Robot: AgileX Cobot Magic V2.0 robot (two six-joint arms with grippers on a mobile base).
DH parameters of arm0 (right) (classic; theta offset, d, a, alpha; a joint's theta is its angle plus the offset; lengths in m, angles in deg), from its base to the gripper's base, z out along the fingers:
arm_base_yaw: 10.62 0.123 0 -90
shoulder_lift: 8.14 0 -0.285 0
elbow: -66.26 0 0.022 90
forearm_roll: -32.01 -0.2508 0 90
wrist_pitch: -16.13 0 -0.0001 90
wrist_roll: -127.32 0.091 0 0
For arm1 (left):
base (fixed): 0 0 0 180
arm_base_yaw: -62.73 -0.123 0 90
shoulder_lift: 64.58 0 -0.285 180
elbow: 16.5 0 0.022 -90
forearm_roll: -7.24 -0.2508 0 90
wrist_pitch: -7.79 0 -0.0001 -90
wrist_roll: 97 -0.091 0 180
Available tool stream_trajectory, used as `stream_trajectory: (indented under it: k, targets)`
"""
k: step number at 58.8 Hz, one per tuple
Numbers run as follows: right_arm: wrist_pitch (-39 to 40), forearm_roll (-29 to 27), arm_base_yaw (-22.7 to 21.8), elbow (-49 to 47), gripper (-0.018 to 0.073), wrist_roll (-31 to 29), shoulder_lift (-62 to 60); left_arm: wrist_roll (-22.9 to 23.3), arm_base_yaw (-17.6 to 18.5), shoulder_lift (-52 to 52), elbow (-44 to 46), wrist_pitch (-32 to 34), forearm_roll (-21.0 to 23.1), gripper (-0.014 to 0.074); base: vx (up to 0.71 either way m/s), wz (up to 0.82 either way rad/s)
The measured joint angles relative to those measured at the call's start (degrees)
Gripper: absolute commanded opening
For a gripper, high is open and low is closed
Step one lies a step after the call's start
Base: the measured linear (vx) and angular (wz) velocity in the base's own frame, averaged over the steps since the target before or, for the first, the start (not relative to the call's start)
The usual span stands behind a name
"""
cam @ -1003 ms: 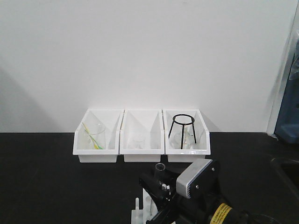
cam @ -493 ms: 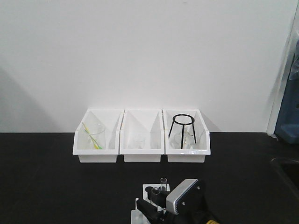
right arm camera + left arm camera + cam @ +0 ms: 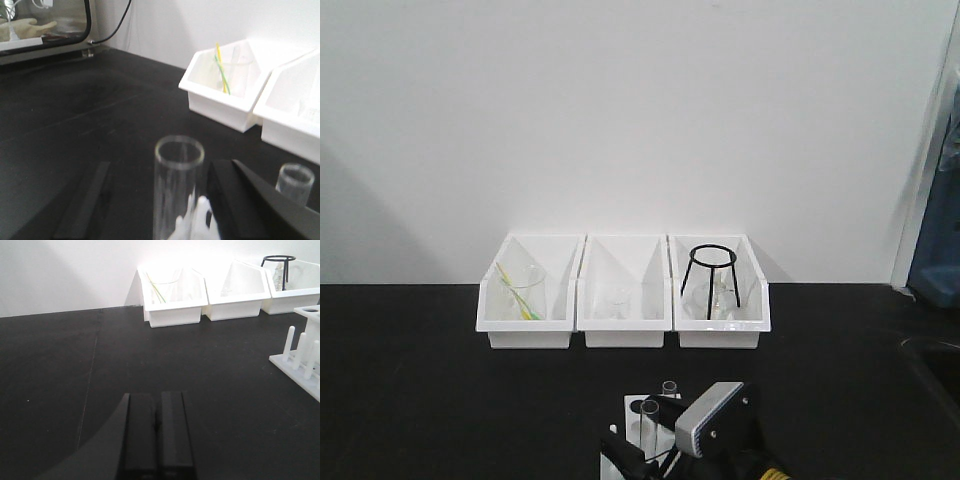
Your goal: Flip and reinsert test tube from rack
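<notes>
Since a second ago your right tool [image 3: 165, 200] has dropped from above the small white plastic rack with round holes and upright pegs [image 3: 632, 440] to the bottom edge of the front view, and the clear glass test tube with the open rimmed end [image 3: 649, 428] has gone down with it; the tube now stands upright, rim up, at the rack, though you cannot tell from these views how deep it sits in a hole; in the right wrist view the tube [image 3: 178, 187] rises between the two black fingers [image 3: 85, 200], which stand apart on either side with a gap to the glass, so the right tool reads as wide and not clamping; a thinner clear glass tube [image 3: 295, 182] stands just beside, rim up; your left tool [image 3: 157, 435] rests low over the black table [image 3: 100, 370] with its two pads pressed together, holding nothing, well apart from the rack [image 3: 305, 352] at the right edge of its view; three white open-front storage bins [image 3: 623, 292] sit in a row against the wall, the rightmost holding a black wire stand [image 3: 710, 280].
</notes>
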Motion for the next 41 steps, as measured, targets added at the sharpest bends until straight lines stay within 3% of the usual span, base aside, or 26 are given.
stream_trajectory:
  k: [7,11,16,21,32,41]
  targets:
    - [-5.6,0.1,0.0,0.0,0.0503,1.4,-6.4,0.0,0.0,0.0,0.0,0.0,0.0,-0.0006,0.0,0.0]
    - [-11.5,0.1,0.0,0.0,0.0425,3.1,-12.3,0.0,0.0,0.0,0.0,0.0,0.0,-0.0006,0.0,0.0]
    - [-20.9,0.1,0.0,0.1,0.0245,5.6,-21.4,0.0,0.0,0.0,0.0,0.0,0.0,-0.0006,0.0,0.0]
    - [-32.4,0.1,0.0,0.1,-0.0022,7.6,-30.9,0.0,0.0,0.0,0.0,0.0,0.0,-0.0006,0.0,0.0]
    - [-63.0,-0.6,0.0,0.7,-0.0013,8.5,-54.8,0.0,0.0,0.0,0.0,0.0,0.0,-0.0006,0.0,0.0]
    - [-72.5,0.6,0.0,5.8,-0.0011,7.0,-71.4,0.0,0.0,0.0,0.0,0.0,0.0,-0.0006,0.0,0.0]
